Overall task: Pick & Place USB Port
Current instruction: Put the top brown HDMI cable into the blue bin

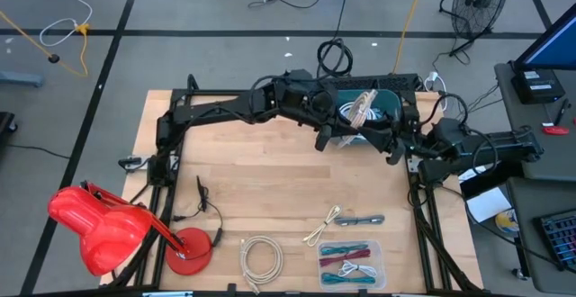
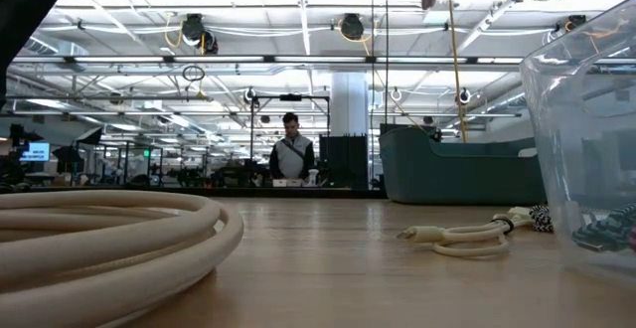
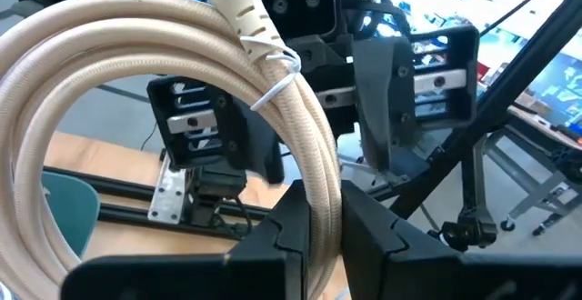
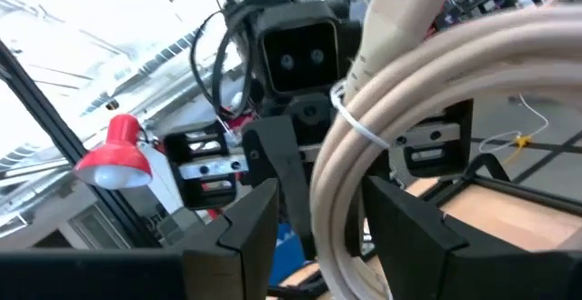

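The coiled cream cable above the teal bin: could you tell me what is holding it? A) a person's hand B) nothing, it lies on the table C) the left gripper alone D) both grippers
C: each wrist view shows the cable between that arm's own fingers, but only the left gripper is shut on it, above the bin.

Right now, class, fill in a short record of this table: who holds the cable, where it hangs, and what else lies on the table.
held item: coiled cream cable, bound with a white tie
left gripper: shut on the coil
right gripper: its fingers stand either side of the same coil
position: both above the teal bin at the table's far edge
near edge: second cream coil, clear box of cables, loose cable
left corner: red lamp
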Controlling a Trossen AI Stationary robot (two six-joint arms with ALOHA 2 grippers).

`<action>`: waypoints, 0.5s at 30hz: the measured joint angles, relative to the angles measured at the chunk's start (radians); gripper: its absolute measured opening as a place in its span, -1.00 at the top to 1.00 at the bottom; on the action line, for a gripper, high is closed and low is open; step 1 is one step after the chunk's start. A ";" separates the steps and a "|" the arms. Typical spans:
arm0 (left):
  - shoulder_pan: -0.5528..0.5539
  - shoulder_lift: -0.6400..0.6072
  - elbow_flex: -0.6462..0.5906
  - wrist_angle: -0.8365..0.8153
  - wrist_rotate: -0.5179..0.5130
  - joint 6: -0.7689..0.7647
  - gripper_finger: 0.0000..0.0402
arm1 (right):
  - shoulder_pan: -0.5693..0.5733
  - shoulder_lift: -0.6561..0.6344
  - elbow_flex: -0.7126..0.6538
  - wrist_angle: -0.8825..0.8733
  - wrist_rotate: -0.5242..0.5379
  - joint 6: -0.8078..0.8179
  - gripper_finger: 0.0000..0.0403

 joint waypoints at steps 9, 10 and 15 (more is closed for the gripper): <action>-0.023 0.000 0.000 -0.002 -0.007 0.000 0.82 | 0.000 0.039 0.000 0.060 0.000 -0.011 0.23; -0.024 0.000 0.000 -0.003 -0.010 0.000 0.82 | 0.000 0.045 0.000 0.065 0.000 -0.011 0.23; -0.024 0.000 0.000 -0.010 -0.025 0.000 0.82 | 0.000 0.056 0.000 0.082 -0.001 -0.008 0.26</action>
